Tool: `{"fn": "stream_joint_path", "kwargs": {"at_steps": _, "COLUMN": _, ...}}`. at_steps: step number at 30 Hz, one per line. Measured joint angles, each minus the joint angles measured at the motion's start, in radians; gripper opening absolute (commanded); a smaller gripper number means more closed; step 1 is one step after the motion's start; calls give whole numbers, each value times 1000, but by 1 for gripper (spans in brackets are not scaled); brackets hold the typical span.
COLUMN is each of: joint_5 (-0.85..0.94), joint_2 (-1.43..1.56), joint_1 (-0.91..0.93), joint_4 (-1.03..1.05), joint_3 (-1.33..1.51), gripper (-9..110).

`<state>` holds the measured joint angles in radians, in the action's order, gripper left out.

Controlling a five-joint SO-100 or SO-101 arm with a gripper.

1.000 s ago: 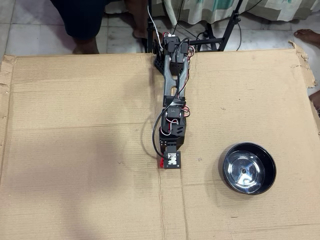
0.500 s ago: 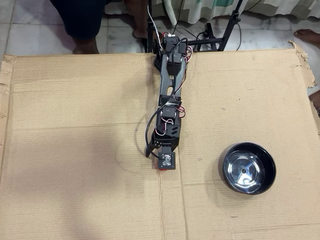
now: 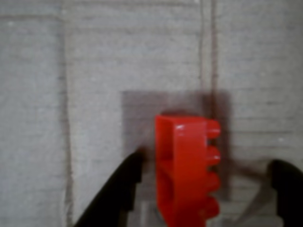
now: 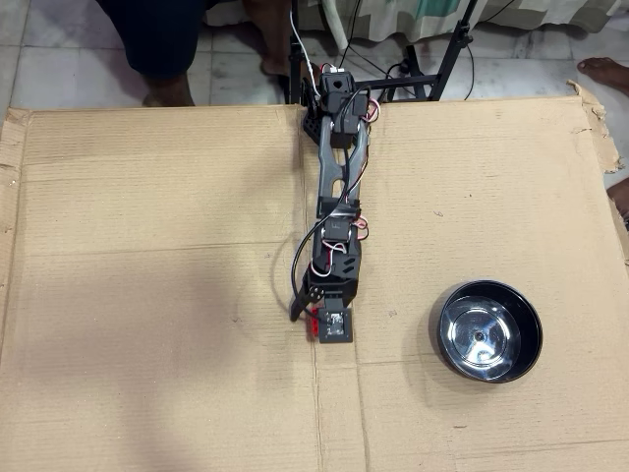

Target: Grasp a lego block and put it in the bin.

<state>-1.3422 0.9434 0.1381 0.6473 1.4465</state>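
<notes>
In the wrist view the red lego block (image 3: 184, 165) lies on its side on the cardboard with its studs pointing right. It sits between my two black fingers, the left one (image 3: 120, 194) close to it and the right one (image 3: 286, 189) well apart from it. My gripper (image 3: 208, 160) is open around the block and does not clamp it. In the overhead view the gripper (image 4: 318, 324) points down at the cardboard's middle, with a sliver of red block (image 4: 313, 321) showing under it. The bin (image 4: 488, 331), a black bowl with a shiny inside, stands to the right and is empty.
A large sheet of brown cardboard (image 4: 147, 295) covers the work area, with creases running across it. The arm's base (image 4: 337, 93) is at the far edge, with cables and stand legs behind it. A person's feet show beyond the cardboard.
</notes>
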Motion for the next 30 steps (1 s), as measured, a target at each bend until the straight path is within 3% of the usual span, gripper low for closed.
{"fn": "stream_joint_path", "kwargs": {"at_steps": 6, "joint_5": 0, "joint_2": -9, "joint_1": 18, "joint_4": -9, "joint_3": -23, "gripper": 0}}
{"fn": "stream_joint_path", "kwargs": {"at_steps": 15, "joint_5": -9, "joint_2": -5, "joint_1": 11, "joint_4": 0, "joint_3": -21, "gripper": 0}}
{"fn": "stream_joint_path", "kwargs": {"at_steps": 25, "joint_5": -3, "joint_2": 230, "joint_1": -57, "joint_4": 310, "joint_3": -14, "gripper": 0}}
{"fn": "stream_joint_path", "kwargs": {"at_steps": 30, "joint_5": -3, "joint_2": 330, "joint_1": -135, "joint_4": 345, "joint_3": -14, "gripper": 0}}
